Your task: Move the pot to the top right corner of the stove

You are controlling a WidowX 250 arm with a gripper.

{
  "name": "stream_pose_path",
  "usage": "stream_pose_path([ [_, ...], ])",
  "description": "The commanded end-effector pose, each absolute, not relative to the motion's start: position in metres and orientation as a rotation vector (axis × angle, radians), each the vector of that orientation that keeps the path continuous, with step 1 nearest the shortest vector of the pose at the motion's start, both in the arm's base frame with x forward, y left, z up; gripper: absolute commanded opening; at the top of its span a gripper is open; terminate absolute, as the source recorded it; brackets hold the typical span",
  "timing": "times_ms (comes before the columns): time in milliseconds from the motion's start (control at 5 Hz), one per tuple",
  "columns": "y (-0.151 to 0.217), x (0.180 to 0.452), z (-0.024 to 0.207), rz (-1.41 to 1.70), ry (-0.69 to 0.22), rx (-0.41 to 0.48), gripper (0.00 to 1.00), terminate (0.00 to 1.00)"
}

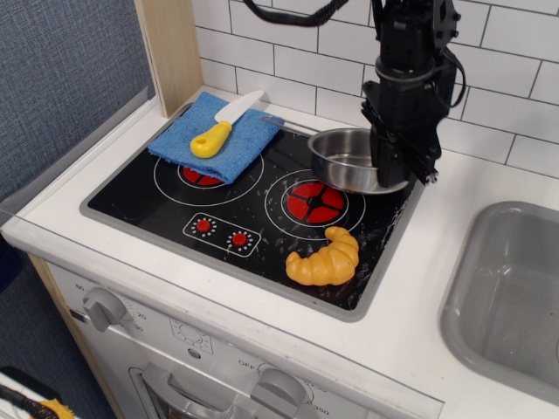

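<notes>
The white worktop [489, 384] carries a black glossy toy stove [140, 196] with a grey rim, set into its left part. To the right of the stove a grey sink basin [511, 297] is sunk into the worktop. Behind the stove's far left corner a pale wooden post [170, 48] stands upright on the worktop. Behind the stove the worktop runs up to a white tiled wall [515, 78].

Croissant [322, 257] near front-right burner [315, 202]
</notes>
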State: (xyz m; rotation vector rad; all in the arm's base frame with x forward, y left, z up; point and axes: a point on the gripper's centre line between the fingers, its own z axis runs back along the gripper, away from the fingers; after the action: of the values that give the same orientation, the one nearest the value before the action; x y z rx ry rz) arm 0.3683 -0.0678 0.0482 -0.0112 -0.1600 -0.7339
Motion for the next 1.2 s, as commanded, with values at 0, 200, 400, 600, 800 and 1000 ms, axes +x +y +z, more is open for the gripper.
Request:
stream_pose_path([
  [0,-0.075,0.352,0.049,-0.819,-0.170,-0.038,0.00,0.00],
  [200,-0.070,0.350,0.054,-0.757,-0.160,-0.040,1.00,0.00],
  [400,-0.064,0.351,0.065,-0.707,-0.166,-0.037,1.00,0.00],
  [600,-0.051,0.347,0.084,-0.656,-0.188,-0.038,1.00,0.00],
  [800,-0.023,0.332,0.116,-0.411,-0.185,0.039,1.00,0.00],
  [1000,0.002,0.317,0.123,-0.225,-0.154,0.049,1.00,0.00],
])
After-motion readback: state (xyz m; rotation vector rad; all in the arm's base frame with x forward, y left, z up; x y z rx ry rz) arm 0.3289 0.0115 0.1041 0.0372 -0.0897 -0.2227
